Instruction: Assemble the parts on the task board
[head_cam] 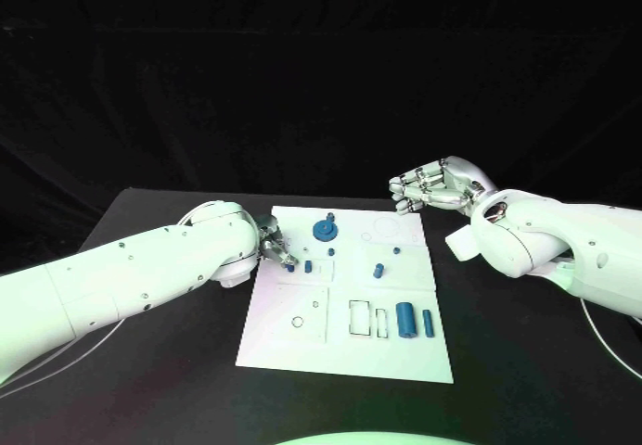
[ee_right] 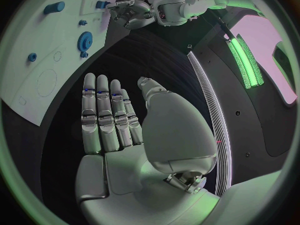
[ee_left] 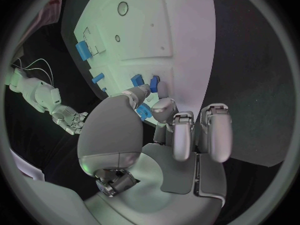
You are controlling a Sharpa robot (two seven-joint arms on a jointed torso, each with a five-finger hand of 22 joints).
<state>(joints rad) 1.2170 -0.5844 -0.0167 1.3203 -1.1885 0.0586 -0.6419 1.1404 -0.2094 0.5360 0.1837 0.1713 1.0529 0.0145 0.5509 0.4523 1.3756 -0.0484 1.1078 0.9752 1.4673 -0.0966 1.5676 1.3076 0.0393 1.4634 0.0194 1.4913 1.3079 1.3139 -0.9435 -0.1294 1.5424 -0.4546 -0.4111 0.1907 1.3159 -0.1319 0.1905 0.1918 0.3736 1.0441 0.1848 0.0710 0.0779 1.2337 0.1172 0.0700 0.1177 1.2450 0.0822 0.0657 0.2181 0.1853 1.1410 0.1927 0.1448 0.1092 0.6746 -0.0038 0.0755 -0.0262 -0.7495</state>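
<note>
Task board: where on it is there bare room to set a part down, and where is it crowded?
Task board: bare along its near edge, below the two cylinders lying on their sides and the outlined slots. Also bare right of the small peg. Crowded near the gear, where the left hand works.

Black table [head_cam: 160, 371] against a dark, draped backdrop [head_cam: 321, 93].

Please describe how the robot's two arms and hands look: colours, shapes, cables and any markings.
Both arms are white, smooth and rounded, with small dark dots like screw holes on the shells. Thin pale cables loop beside the left arm and the right arm. The left hand and right hand are silver metal with many segmented fingers, rounded at the tips, and a broad domed thumb base.
</note>
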